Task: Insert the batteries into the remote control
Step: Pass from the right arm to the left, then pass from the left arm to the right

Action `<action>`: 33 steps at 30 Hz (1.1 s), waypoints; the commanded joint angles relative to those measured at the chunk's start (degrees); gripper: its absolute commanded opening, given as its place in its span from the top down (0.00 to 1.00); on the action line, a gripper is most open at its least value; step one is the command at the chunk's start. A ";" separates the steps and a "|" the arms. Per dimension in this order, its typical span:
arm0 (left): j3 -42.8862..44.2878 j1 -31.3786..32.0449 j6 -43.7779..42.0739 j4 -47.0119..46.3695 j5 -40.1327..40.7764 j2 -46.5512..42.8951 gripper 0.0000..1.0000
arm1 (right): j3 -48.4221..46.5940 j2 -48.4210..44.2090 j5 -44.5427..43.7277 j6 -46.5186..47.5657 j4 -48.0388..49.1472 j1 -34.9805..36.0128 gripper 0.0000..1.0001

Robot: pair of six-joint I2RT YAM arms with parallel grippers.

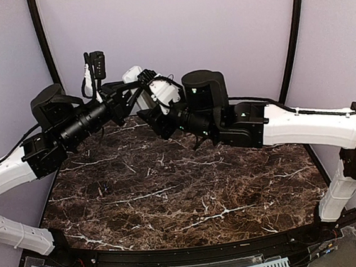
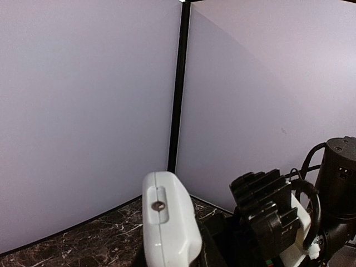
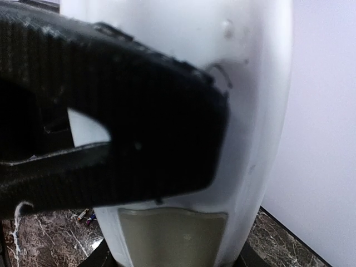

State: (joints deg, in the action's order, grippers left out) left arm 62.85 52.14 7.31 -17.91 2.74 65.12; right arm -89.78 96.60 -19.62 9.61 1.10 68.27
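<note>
A dark marble table (image 1: 171,191) spreads back from its curved near edge, its broad surface lying well below both arms. The left arm (image 1: 70,128) and the right arm (image 1: 303,124) reach in from the sides and meet high over the far middle. There the left gripper (image 1: 125,91) is clamped on the remote control (image 1: 134,76), holding it in the air with its rounded top end free. The right gripper (image 1: 158,107) crowds in just beside it. A black finger (image 3: 139,122) lies across the remote's face, and that grip is closed on it too. Close behind stand pale lilac walls (image 1: 174,26), joined at a black post (image 2: 179,83).
</note>
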 commanded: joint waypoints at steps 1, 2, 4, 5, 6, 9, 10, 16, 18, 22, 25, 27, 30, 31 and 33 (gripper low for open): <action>-0.51 -0.46 1.75 -1.06 0.59 -1.30 0.92 | -1.49 -0.34 0.95 2.10 2.96 1.45 1.00; -0.70 -0.46 1.74 -1.16 0.35 -1.44 0.97 | -1.27 -0.50 0.78 2.27 3.13 1.51 1.00; -1.09 -0.46 1.87 -1.64 -0.26 -1.94 1.00 | -0.67 -0.82 0.60 2.78 3.72 1.46 1.00; -1.25 -0.46 1.94 -2.25 -0.67 -2.28 1.00 | -0.42 -1.06 0.55 2.99 3.99 1.50 1.00; -1.73 -0.46 2.14 -2.63 -0.92 -2.50 1.00 | -0.09 -1.29 0.36 3.33 4.30 1.51 0.94; -3.00 -0.46 2.65 -5.16 -1.36 -3.83 1.00 | 1.79 -2.46 -0.35 3.76 6.20 1.44 0.40; -3.26 -0.46 2.91 -5.75 -1.35 -4.15 1.00 | 2.80 -3.19 -0.23 3.90 7.25 1.51 0.26; -5.31 -0.46 5.43 -10.36 -1.74 -7.33 1.00 | 11.25 -8.98 6.11 5.80 16.43 1.45 0.02; -6.03 -0.46 7.44 -11.49 -2.18 -7.98 1.00 | 13.32 -9.99 8.35 7.09 19.54 1.56 0.03; -8.03 -0.46 10.68 -14.31 -5.86 -8.40 1.00 | 14.35 -9.81 10.26 10.87 24.47 1.62 0.06; -9.02 -0.48 12.09 -16.48 -7.63 -8.35 1.00 | 12.77 -8.35 11.08 13.07 24.99 1.69 0.10; -9.42 -0.46 12.57 -17.65 -8.09 -8.42 1.00 | 11.72 -7.17 10.93 14.00 25.01 1.70 0.12; -9.38 -0.46 12.64 -17.92 -8.49 -8.36 1.00 | 10.70 -5.81 10.86 14.55 25.55 1.71 0.18; -9.44 -0.46 12.64 -17.94 -8.47 -8.39 1.00 | 10.47 -5.44 10.94 14.72 25.68 1.77 0.20; -9.67 -0.46 12.64 -18.05 -8.46 -8.42 1.00 | 9.96 -5.01 11.12 15.03 25.74 1.81 0.23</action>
State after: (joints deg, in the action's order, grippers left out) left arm 53.93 51.92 18.90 -32.23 -4.19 57.39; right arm -77.82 89.91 -9.19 22.94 24.21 69.47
